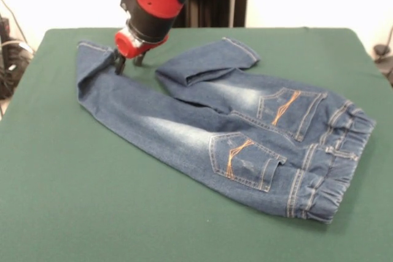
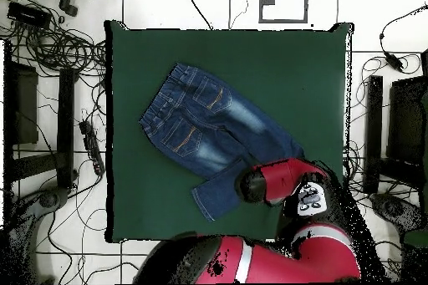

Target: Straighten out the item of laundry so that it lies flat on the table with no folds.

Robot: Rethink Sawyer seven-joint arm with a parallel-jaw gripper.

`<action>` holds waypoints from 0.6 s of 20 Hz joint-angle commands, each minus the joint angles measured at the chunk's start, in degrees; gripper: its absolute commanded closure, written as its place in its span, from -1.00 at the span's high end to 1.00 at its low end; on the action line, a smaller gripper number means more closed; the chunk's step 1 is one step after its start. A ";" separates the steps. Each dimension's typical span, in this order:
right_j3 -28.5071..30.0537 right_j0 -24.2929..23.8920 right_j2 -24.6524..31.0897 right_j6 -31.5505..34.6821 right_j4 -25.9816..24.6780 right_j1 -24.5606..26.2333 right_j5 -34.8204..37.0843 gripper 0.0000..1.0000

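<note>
You are seeing the hand (image 1: 128, 61) hovering, fingers spread wide and gripping nothing, at the cuff end of the jeans' (image 1: 233, 133) near leg; waistband is lying toward four o'clock.

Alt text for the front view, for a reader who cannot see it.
Small blue jeans lie on a green table, one leg folded back on itself, waistband toward the right. The red arm's gripper reaches down at the other leg's cuff end, upper left.
</note>
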 commanded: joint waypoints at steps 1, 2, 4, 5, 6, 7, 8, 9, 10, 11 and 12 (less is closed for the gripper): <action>-12.91 -3.14 -0.07 -0.21 -4.89 10.90 5.82 1.00; -13.49 -2.87 -0.72 -1.38 -5.78 11.16 7.78 1.00; -14.44 -2.06 -1.61 -2.25 -7.17 11.71 10.43 1.00; -14.75 -1.85 -1.84 -2.35 -7.65 11.87 11.19 1.00; -15.20 -1.54 -2.34 -2.66 -8.31 12.25 12.38 1.00; -15.44 -1.36 -2.54 -2.64 -8.75 12.41 12.96 1.00; -15.59 -1.15 -2.78 -2.47 -9.15 12.67 13.40 1.00; -15.74 -0.94 -3.02 -2.31 -9.55 12.94 13.85 1.00; -15.91 -1.02 -3.35 -2.05 -10.10 13.33 13.80 1.00; -15.96 -0.92 -3.53 -1.88 -10.45 13.45 13.81 1.00; -16.36 -0.70 -3.98 -1.53 -11.25 14.08 14.05 1.00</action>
